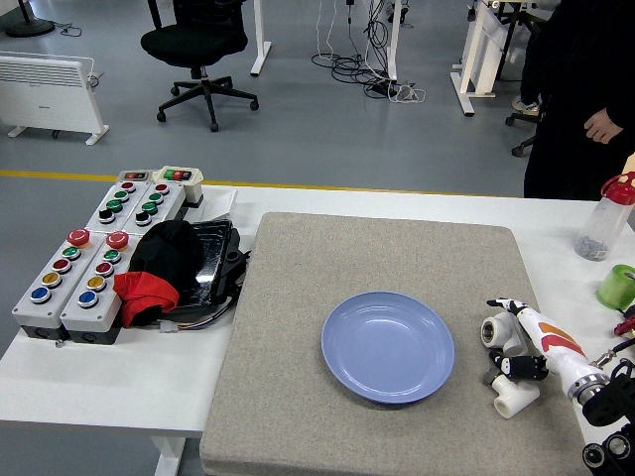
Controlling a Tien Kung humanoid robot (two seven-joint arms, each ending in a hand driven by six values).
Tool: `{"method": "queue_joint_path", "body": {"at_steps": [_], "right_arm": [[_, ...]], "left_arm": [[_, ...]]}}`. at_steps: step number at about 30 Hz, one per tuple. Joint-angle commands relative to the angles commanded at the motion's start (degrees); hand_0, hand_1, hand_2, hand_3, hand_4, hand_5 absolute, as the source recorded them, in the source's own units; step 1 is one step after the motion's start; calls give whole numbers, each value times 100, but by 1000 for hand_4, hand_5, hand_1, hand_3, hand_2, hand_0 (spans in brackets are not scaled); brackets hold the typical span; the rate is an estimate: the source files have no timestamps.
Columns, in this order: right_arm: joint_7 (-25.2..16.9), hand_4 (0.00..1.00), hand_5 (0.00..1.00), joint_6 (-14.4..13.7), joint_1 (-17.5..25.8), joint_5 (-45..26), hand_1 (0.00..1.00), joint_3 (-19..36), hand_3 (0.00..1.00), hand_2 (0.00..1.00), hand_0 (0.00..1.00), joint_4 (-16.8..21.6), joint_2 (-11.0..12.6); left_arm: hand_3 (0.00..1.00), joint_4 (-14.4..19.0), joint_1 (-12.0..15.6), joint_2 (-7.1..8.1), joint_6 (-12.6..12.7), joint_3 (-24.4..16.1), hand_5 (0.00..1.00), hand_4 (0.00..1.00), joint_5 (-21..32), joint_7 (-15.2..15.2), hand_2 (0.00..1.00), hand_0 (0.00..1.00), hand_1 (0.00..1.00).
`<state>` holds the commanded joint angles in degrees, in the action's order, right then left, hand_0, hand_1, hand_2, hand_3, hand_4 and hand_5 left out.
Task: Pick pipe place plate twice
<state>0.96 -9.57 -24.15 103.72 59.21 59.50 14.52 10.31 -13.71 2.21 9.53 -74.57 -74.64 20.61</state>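
A blue plate (388, 346) lies empty on the grey mat (298, 297), right of centre. Two white pipe fittings lie on the mat to the plate's right: one (497, 331) close to the plate, the other (517, 397) nearer the front edge. My right hand (516, 337) comes in from the lower right corner and reaches over the fittings. Its long white fingers (541, 332) stretch out above the first fitting and a black-tipped thumb (523, 365) sits between the two fittings. The hand looks open and not closed on either one. The left arm is out of view.
Several grey button boxes (94, 258) stand at the left, with a black tray (213, 263) and a black and red cloth (154, 273) beside them. A clear bottle (605, 220) and a green cup (618, 288) stand at the right edge. A person in black (580, 89) stands at the far right.
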Motion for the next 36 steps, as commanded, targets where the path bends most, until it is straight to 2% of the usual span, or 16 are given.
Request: {"method": "queue_joint_path", "body": {"at_steps": [4, 5, 10, 11, 16, 17, 29, 33, 36], "right_arm": [[-19, 672, 255, 29, -25, -8, 710, 9, 759, 736, 711, -50, -8], [-25, 612, 216, 33, -30, -8, 631, 10, 720, 642, 584, -59, -9], [-40, 612, 216, 18, -54, -1, 631, 9, 720, 642, 584, -106, -22], [-43, 537, 177, 9, -56, -6, 528, 9, 682, 585, 434, -109, -25], [-79, 537, 177, -39, -60, -40, 528, 24, 682, 585, 434, -100, -24], [-84, 502, 167, -45, -61, -46, 472, 26, 645, 560, 357, -98, -23], [-184, 472, 157, -205, -50, -105, 451, 97, 623, 544, 328, 47, -15], [-196, 472, 157, -273, -30, -93, 451, 102, 623, 544, 328, 270, -7], [-212, 465, 153, -370, -26, -75, 451, 47, 617, 545, 326, 597, 7]], "left_arm": [[651, 0, -14, 3, 3, 10, 998, 398, 25, -3, 708, 725, 748], [651, 0, -17, 3, 4, 11, 998, 398, 30, -4, 708, 724, 748], [651, 0, -35, 4, 4, 15, 998, 398, 41, -5, 708, 724, 748], [651, 0, -37, 4, 3, 12, 998, 398, 37, -3, 707, 724, 747], [651, 0, -49, 2, 2, 9, 998, 398, 33, 0, 707, 724, 747], [649, 0, -50, 3, 1, 9, 998, 397, 34, 0, 706, 724, 747], [650, 0, -63, 7, -5, -1, 998, 396, 10, 5, 706, 724, 747], [650, 0, -65, 7, -3, -11, 998, 396, -1, 8, 706, 724, 747], [650, 0, -67, 12, -3, -9, 998, 396, -3, 6, 706, 723, 747]]}}
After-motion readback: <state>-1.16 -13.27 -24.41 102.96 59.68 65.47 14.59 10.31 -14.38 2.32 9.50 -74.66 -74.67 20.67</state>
